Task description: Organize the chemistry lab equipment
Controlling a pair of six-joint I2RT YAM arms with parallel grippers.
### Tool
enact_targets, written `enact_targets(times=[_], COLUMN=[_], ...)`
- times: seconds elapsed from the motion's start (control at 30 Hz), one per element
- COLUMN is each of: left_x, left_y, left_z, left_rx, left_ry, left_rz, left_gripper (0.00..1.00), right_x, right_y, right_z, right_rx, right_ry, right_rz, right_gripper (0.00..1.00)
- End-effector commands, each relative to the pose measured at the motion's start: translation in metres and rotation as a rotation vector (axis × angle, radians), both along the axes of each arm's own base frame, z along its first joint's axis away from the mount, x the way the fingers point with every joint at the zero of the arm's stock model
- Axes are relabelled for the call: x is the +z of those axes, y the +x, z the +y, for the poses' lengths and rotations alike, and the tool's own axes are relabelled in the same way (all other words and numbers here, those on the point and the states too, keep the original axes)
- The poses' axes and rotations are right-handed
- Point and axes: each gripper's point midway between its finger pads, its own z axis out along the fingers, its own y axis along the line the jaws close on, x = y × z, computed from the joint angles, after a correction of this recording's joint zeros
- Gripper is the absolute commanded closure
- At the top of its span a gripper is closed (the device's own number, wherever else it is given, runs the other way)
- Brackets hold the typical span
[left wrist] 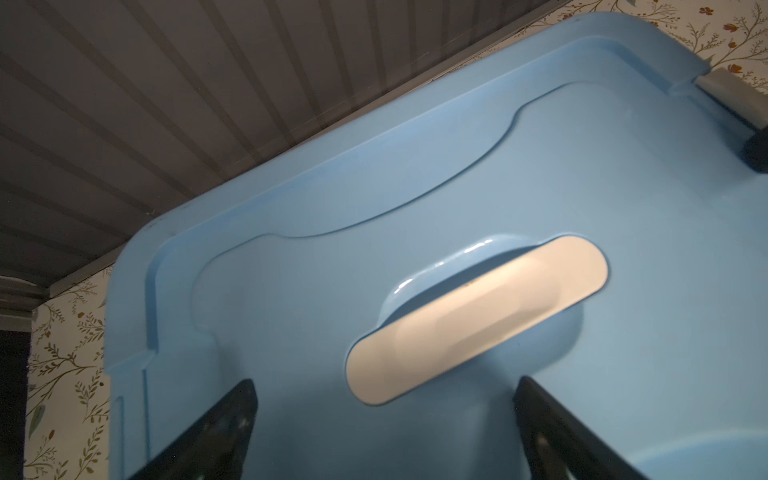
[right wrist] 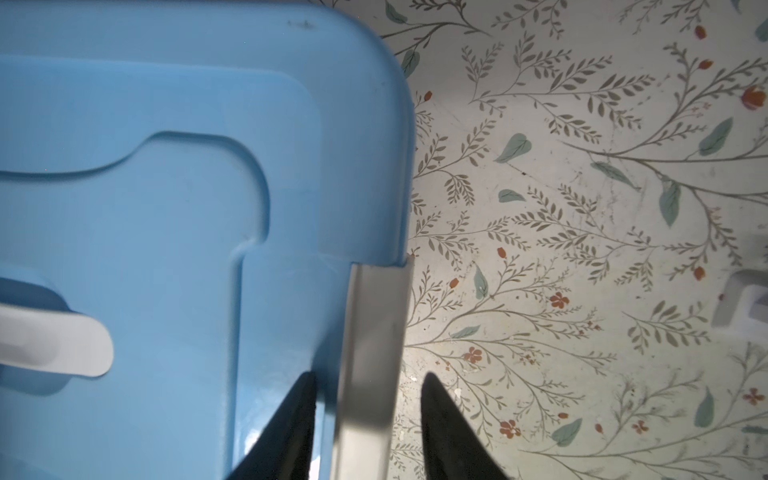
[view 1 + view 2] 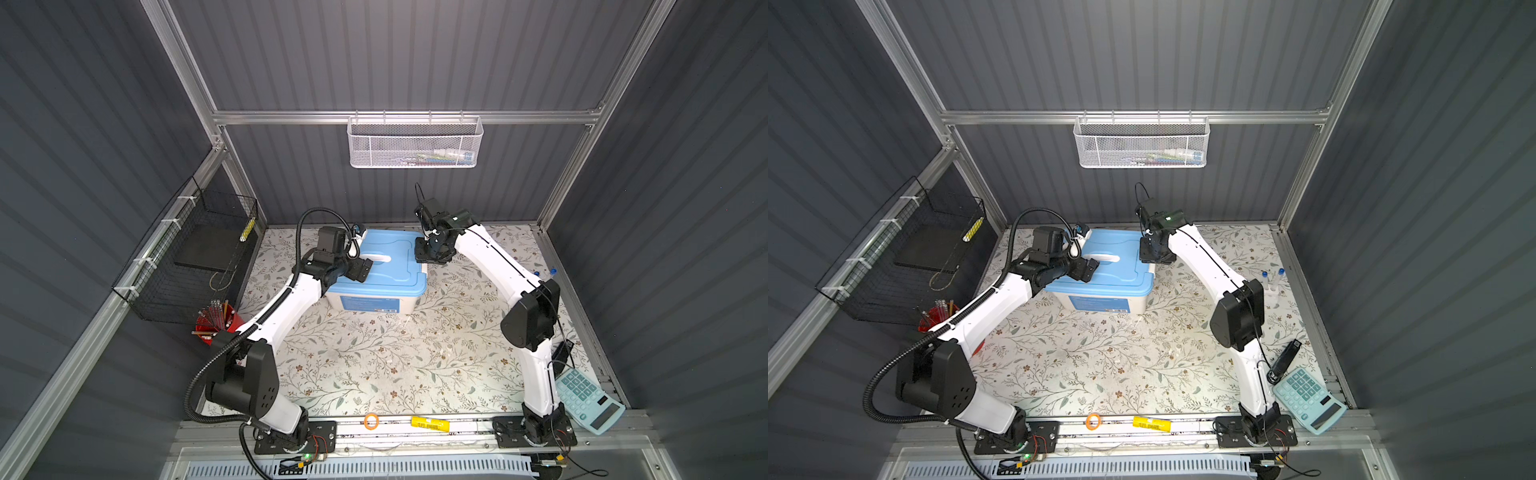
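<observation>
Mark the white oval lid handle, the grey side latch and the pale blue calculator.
White oval plastic handle [image 1: 478,320]: left wrist view, centre of flat top.
Grey plastic side latch [image 2: 370,353]: right wrist view, middle of strip.
Pale blue calculator [image 3: 579,390]: in a top view, keypad.

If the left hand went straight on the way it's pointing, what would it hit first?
Probably the white handle on the blue lid, straight ahead of the open left hand; depth is unclear.

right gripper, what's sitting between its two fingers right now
The white side latch at the edge of the blue lid. The right wrist view shows it between the fingers of the open right gripper, with a gap on each side.
</observation>
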Motion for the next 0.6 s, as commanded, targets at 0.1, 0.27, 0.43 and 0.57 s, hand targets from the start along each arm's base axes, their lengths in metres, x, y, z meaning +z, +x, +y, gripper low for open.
enact_targets(times=[0.1, 0.27, 0.43, 0.57], left_x=[-0.008, -0.003, 0.006, 0.018], left_y=[-0.014, -0.014, -0.014, -0.015], left_z=[0.003, 0.003, 0.002, 0.001], left_rx=[-0.008, -0.009, -0.01, -0.011], left_ry=[0.017, 0.01, -0.002, -0.014], left_rz=[0.042, 0.036, 0.022, 0.007], left_gripper=[0.03, 0.03, 0.03, 0.03], right_x=[-0.037, -0.025, -0.005, 0.013], right_y=[-0.025, -0.024, -0.021, -0.019], right_z=[-0.019, -0.017, -0.015, -0.011], right_rx=[-0.001, 0.003, 0.012, 0.034], right_ry=[-0.106, -0.08, -0.035, 0.015], right_rz=[0.15, 0.124, 0.076, 0.034], right_gripper=[0.56, 0.56, 0.5, 0.48])
